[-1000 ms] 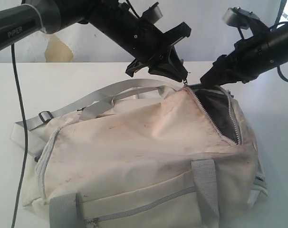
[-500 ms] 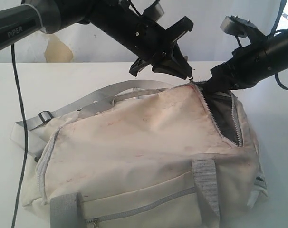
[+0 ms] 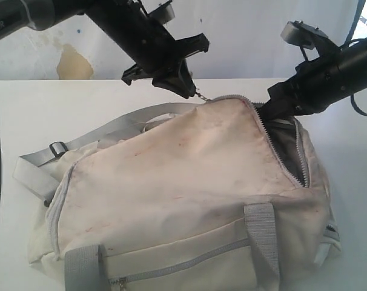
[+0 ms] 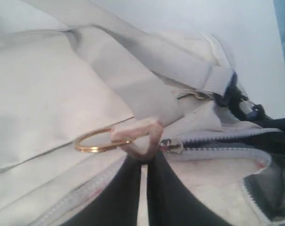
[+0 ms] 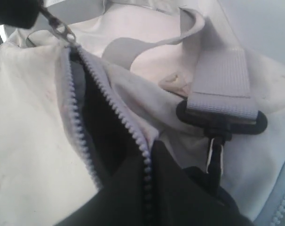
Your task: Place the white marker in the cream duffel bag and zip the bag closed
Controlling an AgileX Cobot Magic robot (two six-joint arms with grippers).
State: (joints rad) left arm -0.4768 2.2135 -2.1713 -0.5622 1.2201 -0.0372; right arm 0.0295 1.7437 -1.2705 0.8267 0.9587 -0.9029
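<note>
Front pocket: its grey zipper [image 3: 189, 262] crosses the nearest face of the cream duffel bag [image 3: 171, 182], between two grey handle ends [image 3: 263, 236].
Bag: slumped on the white table [image 3: 26, 103], filling the near middle, its fabric stained.
Shoulder strap [image 3: 35, 159]: trails off the bag's left end onto the table, with a buckle [image 3: 57, 147] on it.
Opening: gapes at the bag's right end, where grey teeth [image 3: 280, 159] frame dark lining [image 3: 287, 142].
Right gripper [image 3: 270, 110]: clamped on the bag's edge at the far end of that gap, one finger [image 5: 180, 193] lying against the zipper teeth.
In its way: a black clip [image 5: 221, 117] on grey webbing [image 5: 222, 80] sits just beside that finger.
Left gripper [image 3: 192, 91]: over the bag's far top edge, fingers [image 4: 119, 197] pinched tight on the pink zipper pull [image 4: 138, 134]. The pull carries a gold ring [image 4: 93, 141] and links to the slider [image 4: 171, 146].
In its way: the far grey handle [image 3: 159, 111] lies just beside the slider, along the zipper line.
Behind: a pale wall with a tan patch [image 3: 73, 62].
</note>
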